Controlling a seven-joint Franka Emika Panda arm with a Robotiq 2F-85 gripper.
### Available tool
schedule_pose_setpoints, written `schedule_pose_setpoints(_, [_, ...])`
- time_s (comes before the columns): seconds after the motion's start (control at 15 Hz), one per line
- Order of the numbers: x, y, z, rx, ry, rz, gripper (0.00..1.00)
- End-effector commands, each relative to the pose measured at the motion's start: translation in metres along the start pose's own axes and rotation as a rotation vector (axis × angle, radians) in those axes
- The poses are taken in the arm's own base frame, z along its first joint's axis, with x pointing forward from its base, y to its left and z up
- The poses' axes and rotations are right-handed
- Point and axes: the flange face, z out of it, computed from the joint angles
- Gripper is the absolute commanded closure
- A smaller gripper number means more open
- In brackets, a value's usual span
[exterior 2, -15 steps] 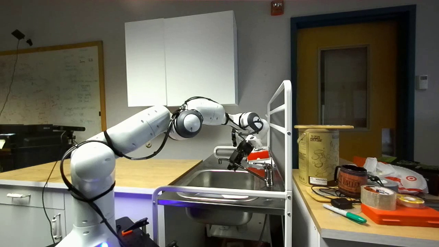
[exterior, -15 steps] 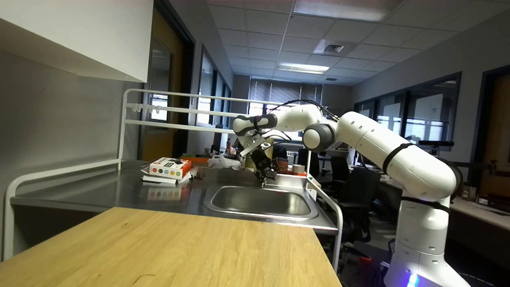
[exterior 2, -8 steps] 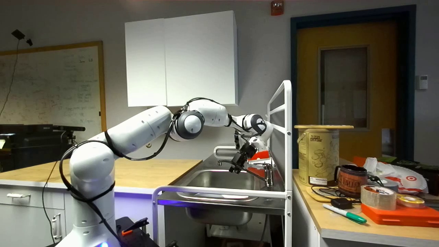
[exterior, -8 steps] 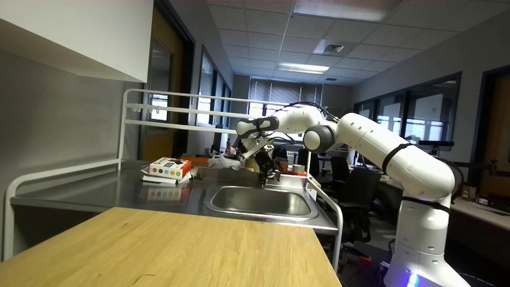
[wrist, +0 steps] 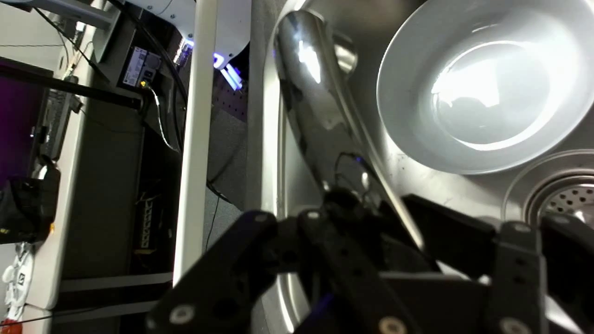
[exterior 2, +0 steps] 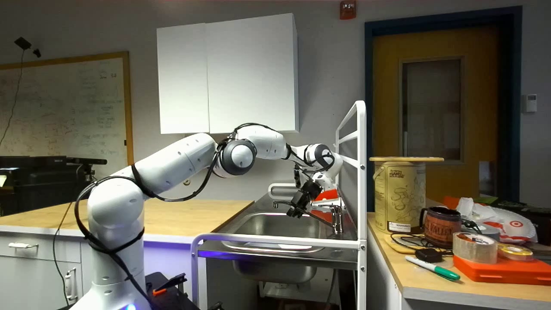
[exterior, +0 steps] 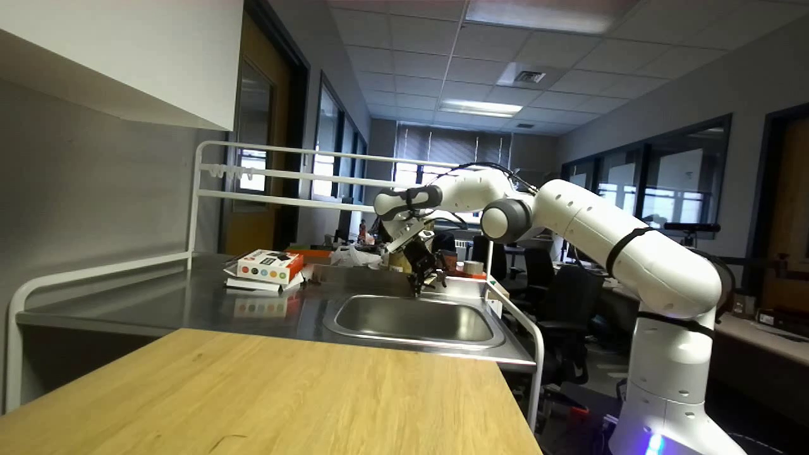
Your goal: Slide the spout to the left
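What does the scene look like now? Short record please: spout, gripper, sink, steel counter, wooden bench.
Spout: chrome, reaching over the sink
Gripper: at the spout, jaws apart with it between them; whether clamped, cannot tell
Sink: pale bowl inside, beside the drain
Steel counter: red-and-white box
Wooden bench: mug and green-capped marker, among other items

Spout: v. shiny chrome tube w/ short nozzle under the tip. In an exterior view, root's nr the counter's right edge, closer to near-right corner than far-right; tube slants gently up twds left edge, mid part hidden.
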Motion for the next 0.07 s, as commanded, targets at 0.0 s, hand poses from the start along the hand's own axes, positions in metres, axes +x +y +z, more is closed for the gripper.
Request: schedule_pose_setpoints(0.0, [0.0, 0.0, 0.0, 0.0, 0.0, 0.0, 0.66])
